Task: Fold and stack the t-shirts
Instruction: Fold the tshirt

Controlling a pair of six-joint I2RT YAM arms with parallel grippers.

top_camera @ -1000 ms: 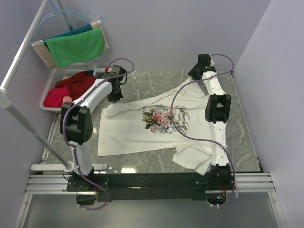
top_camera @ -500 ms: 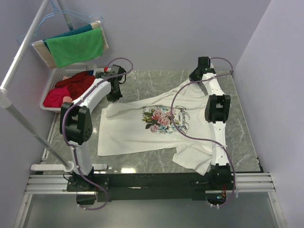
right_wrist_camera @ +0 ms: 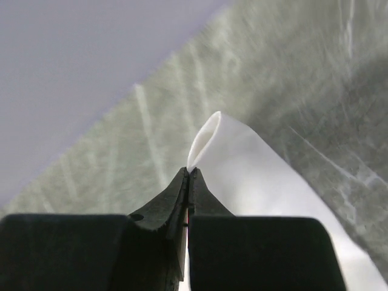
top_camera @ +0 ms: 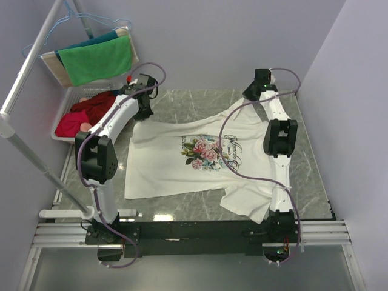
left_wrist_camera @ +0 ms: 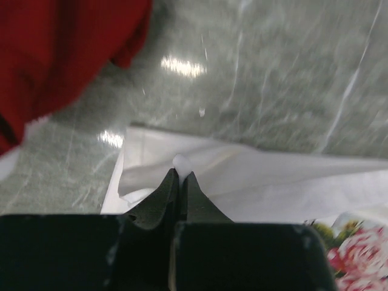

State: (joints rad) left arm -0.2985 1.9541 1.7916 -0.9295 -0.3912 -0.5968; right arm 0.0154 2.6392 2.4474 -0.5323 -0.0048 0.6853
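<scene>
**Hazards.** The white floral-print t-shirt (top_camera: 163, 176) is lying flat, print up, across the middle of the marble table (top_camera: 194, 103). Its far edge is being raised at two points.

- Each hold is taking in only a thin fold of cloth at the very fingertips. A quick or uneven lift is likely to pull the fabric free.
- If one arm is travelling faster than the other, the far edge is going to skew and the fold line will come out crooked.
- The sleeve (top_camera: 245, 205) at 5 o'clock is lying against the right arm's lower link. It may drag or bunch as the body of the garment is being drawn over.
- The red garment (top_camera: 91, 112) in the basket (top_camera: 60, 136) at 9 o'clock is sitting close to the left wrist. A wide swing could be snagging it.

**Jaws.**

- The left gripper (left_wrist_camera: 180, 176), at 10 o'clock on the table, is showing its jaws pressed together. It is pinching a small peak of the shirt's far left corner.
- The right gripper (right_wrist_camera: 189, 173), at 1 o'clock, is likewise clamped tight. A rounded loop of white hem is standing up out of its tips.
</scene>
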